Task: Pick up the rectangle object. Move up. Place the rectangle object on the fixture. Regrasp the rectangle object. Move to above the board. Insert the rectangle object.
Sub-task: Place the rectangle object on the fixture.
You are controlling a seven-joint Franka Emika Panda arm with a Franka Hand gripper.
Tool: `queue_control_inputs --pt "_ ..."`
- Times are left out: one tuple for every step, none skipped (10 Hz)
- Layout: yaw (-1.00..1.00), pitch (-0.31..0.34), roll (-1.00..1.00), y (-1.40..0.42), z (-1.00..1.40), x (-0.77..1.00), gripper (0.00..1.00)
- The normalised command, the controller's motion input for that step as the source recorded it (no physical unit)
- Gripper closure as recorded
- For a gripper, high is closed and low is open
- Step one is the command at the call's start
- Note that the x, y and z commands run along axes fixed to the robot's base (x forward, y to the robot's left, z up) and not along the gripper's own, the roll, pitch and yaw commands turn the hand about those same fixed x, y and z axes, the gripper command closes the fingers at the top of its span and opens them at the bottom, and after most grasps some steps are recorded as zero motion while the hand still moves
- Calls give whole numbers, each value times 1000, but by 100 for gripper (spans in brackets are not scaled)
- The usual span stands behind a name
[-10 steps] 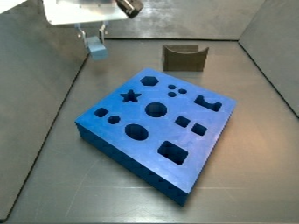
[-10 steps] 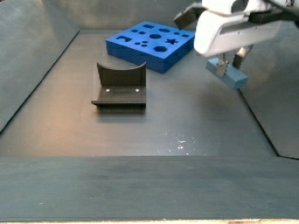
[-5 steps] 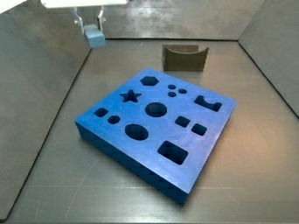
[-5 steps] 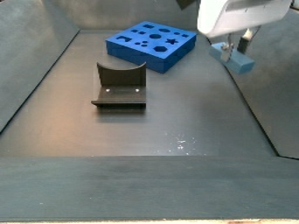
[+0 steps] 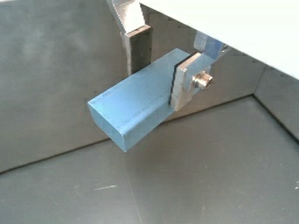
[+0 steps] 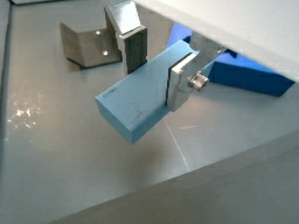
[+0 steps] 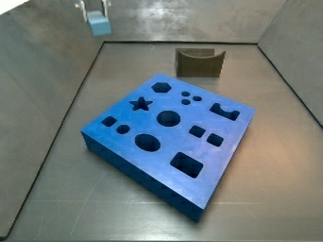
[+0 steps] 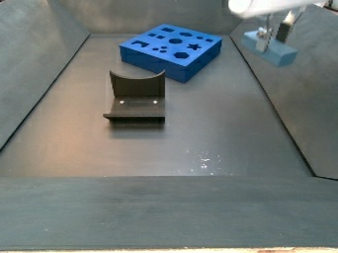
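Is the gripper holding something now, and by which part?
Yes. The gripper, high above the floor, holds the rectangle object around its middle, pinched between its fingers.

The gripper [image 5: 162, 68] is raised high, near the top edge of both side views, with only its lower part showing [image 8: 270, 32]. In both wrist views its jaws are closed on the block [image 5: 135, 108], which juts out from between them at a slant. One silver finger [image 6: 184, 80] presses flat on one side of the block, a screw showing on it; the other finger [image 6: 126, 33] lies against the opposite side. In a side view the block [image 7: 97, 24] hangs below the fingers.
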Motion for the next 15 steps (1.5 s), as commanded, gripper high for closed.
queue_control_inputs --pt "21 116 164 14 475 -11 100" --pt "28 120 148 11 308 -6 100" --pt "31 120 143 9 178 -7 100" --pt "-1000 -20 111 -158 242 1000 100" --pt "-1000 -14 107 -157 223 1000 100" --pt "-1000 18 98 -138 201 1000 100" --pt "-1000 42 95 -127 189 1000 100" --pt "-1000 63 96 -123 180 1000 100" --pt "-1000 139 106 -108 157 1000 100" --pt "-1000 186 112 -100 149 1000 100" --pt "-657 293 119 -87 132 1000 100" --pt "-506 305 109 -83 126 1000 100" --pt "-235 308 82 -71 110 1000 100" --pt "-155 299 71 -64 103 1000 100" --pt "-81 275 51 -55 88 1000 100"
